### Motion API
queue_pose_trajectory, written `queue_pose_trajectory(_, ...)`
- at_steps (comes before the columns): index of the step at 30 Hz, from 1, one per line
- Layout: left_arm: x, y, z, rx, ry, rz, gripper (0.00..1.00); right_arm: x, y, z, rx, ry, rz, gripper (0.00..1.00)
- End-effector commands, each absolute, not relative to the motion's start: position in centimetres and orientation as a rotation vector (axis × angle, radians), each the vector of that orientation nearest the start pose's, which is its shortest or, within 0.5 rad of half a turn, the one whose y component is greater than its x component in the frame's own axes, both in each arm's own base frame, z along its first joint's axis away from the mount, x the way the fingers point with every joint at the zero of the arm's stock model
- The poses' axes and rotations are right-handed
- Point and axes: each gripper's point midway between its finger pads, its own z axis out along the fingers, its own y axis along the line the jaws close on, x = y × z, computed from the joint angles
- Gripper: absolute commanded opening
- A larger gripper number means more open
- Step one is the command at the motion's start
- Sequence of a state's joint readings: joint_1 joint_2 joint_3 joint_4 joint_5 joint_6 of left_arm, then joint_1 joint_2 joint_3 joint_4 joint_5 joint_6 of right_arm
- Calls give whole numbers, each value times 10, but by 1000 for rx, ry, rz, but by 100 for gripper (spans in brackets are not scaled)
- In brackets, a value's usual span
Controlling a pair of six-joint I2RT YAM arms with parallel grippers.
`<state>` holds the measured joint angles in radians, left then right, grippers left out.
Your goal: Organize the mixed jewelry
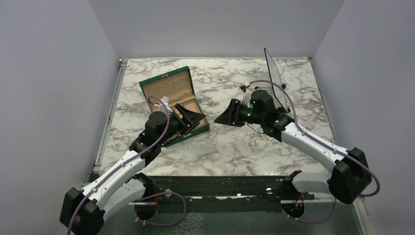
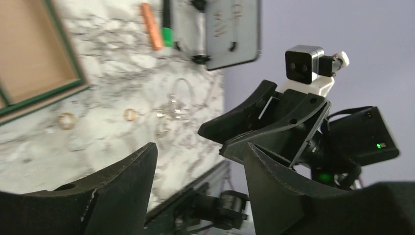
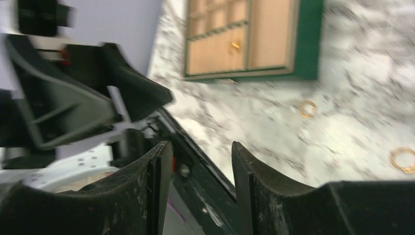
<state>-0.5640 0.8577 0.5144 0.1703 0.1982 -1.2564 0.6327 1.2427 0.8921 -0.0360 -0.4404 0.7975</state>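
The green box [image 1: 166, 90] lies open at the table's left; its tan inside also shows in the right wrist view [image 3: 264, 34], with a small gold piece [image 3: 236, 45] in one compartment. Two gold rings [image 2: 67, 121] [image 2: 130, 114] and a silvery chain [image 2: 173, 105] lie on the marble between the arms. The rings also show in the right wrist view [image 3: 307, 108] [image 3: 403, 160]. My left gripper [image 1: 190, 117] [image 2: 199, 149] is open and empty over the box's near right corner. My right gripper [image 1: 229, 117] [image 3: 201, 146] is open and empty, facing the left one.
A clear upright panel [image 1: 274, 73] stands at the back right behind my right arm. An orange cylinder [image 2: 151, 32] and a green-and-black marker [image 2: 167, 29] lie beside it. Grey walls enclose the table on three sides. A black rail [image 1: 220, 183] runs along the near edge.
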Motion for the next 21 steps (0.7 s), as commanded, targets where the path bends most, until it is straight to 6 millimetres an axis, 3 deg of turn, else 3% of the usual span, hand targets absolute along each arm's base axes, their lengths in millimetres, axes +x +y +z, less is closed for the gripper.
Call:
queue_pose_trajectory(1,245,-207,187,-539,2076,-1087,68,242,285,148,-128,2380,1084,53)
queue_pose_trajectory(5,241,-199,171,-541,2109,-1029,73,244,285,111,-154,2455,945,51)
queue_pose_trajectory(10,235,-192,151,-559,2159,-971,78,249,295,78,-190,2535,752,48)
queue_pose_trajectory(16,225,-185,132,-561,2223,-916,81,267,310,54,-270,2547,544,39)
queue_pose_trajectory(21,221,-182,122,-572,2240,-904,81,281,326,39,-494,2485,514,32)
